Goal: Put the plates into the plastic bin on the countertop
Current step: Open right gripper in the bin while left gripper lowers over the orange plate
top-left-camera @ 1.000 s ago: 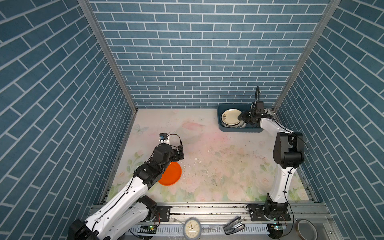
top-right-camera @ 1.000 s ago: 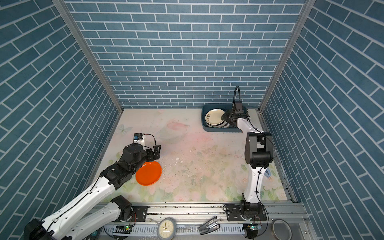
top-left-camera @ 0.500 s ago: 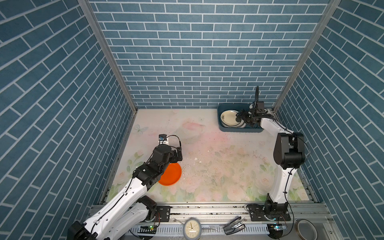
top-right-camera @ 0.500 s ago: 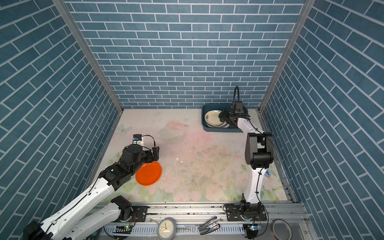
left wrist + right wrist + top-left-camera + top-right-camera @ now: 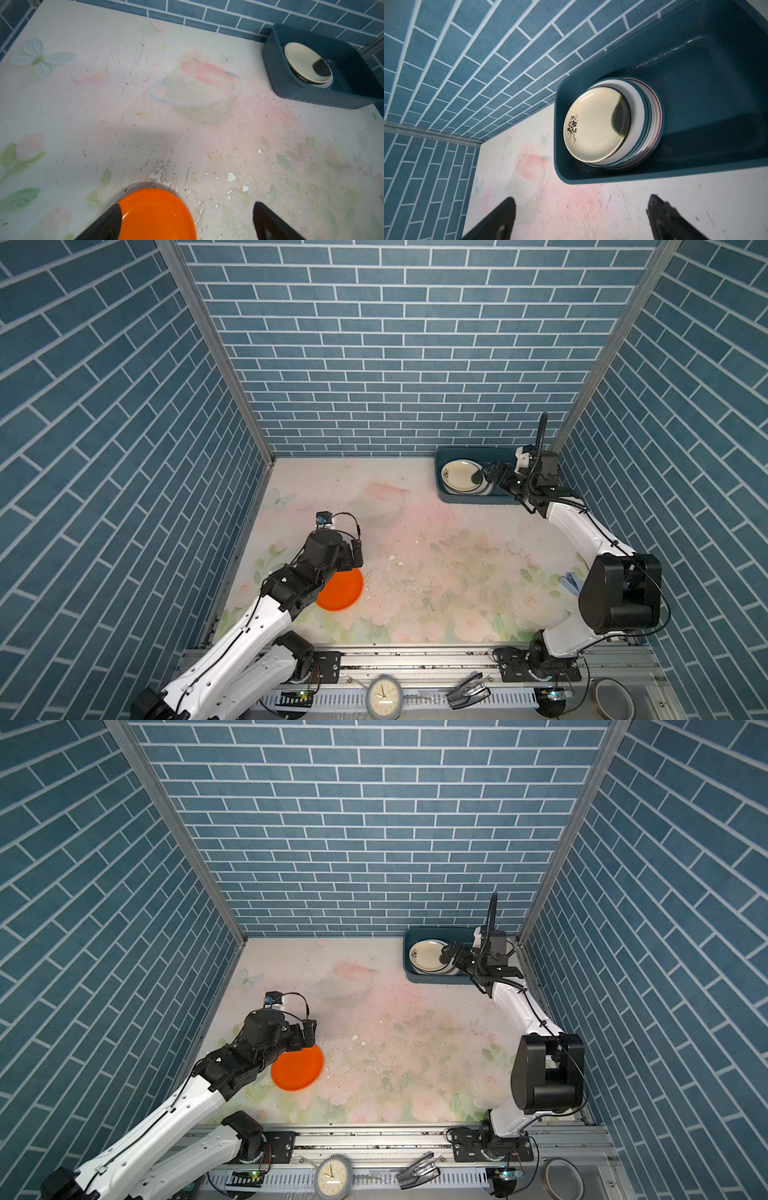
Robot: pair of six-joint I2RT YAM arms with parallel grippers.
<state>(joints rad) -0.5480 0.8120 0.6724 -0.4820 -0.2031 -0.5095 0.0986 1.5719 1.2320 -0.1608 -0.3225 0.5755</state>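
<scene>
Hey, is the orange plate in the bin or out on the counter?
Out. The orange plate lies flat on the countertop, well apart from the plastic bin at the back right.

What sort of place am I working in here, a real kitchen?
Probably a staged kitchen test cell, not a real one: brick-print wall panels, a rose-printed countertop, and a metal mounting rail along the front.

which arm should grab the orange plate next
Left: the left gripper, open, hovers at the rim of the orange plate; the right gripper, open, is far off over the plastic bin.
</scene>
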